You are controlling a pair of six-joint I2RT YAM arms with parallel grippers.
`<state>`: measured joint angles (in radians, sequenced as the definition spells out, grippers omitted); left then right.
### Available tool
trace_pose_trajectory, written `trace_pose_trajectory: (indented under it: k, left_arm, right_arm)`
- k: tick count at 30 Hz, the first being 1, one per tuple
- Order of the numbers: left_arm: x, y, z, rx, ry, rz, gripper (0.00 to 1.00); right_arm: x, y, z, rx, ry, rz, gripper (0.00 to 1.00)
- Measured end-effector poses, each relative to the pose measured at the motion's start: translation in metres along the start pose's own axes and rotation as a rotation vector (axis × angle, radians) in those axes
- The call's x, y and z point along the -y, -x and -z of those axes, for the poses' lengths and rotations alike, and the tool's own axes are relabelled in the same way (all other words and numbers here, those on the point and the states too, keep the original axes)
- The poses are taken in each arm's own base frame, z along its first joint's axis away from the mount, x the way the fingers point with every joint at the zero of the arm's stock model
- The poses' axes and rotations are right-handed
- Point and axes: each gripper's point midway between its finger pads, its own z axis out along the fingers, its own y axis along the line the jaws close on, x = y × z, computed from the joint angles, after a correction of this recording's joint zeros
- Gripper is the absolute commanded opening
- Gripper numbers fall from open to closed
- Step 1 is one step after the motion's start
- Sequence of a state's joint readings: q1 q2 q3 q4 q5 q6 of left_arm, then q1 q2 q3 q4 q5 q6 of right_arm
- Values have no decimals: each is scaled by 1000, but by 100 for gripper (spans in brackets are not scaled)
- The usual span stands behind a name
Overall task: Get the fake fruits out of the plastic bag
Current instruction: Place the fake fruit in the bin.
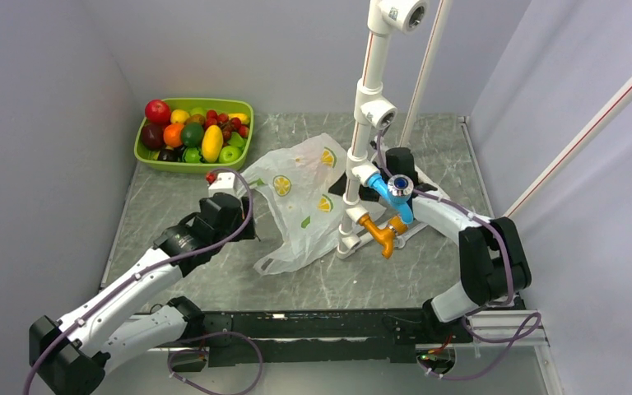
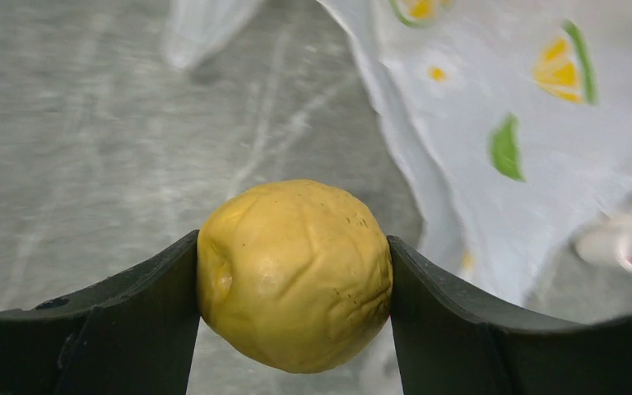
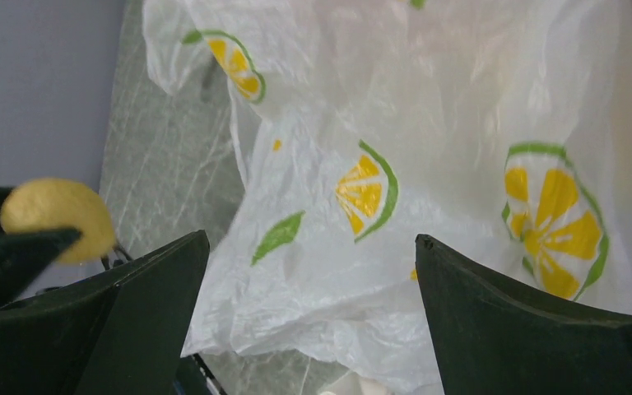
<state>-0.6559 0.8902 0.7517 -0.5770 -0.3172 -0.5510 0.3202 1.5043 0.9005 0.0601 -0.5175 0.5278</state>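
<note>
My left gripper [image 2: 294, 240] is shut on the dull yellow round fruit [image 2: 295, 271] and holds it above the table, just left of the plastic bag [image 2: 494, 107]. In the top view the left gripper [image 1: 234, 210] hides the fruit. The white bag with lemon prints [image 1: 304, 197] lies crumpled mid-table. My right gripper [image 3: 311, 239] is open and empty over the bag [image 3: 395, 164], at the bag's right edge in the top view [image 1: 395, 160]. The yellow fruit also shows at the left of the right wrist view [image 3: 58, 216]. I see no fruit through the bag.
A lime-green tray [image 1: 145, 156] at the back left holds several fruits, among them a red apple [image 1: 157, 110]. A white pipe stand [image 1: 364, 123] with blue and orange fittings rises beside the bag. Grey walls close the left and back.
</note>
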Motion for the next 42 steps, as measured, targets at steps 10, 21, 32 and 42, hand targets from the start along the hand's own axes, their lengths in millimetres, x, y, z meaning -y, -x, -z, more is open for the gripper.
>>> trace_pose_trajectory:
  k: [10,21,32,42]
  left_arm:
    - [-62,93,-16,190,157,168,0]
    - [-205,196,-76,312,152,602,0]
    - [-303,221,-139,336,157,694,16]
    - [-324,215,-176,295,162,596,64]
  right_arm:
    - [16,-27,-6,-40,-15,-44,99]
    - [22,-38,-5,6,6,-34,99]
    - [19,-39,-5,28,35,-34,99]
    - [18,-38,-5,33,45,-34,99]
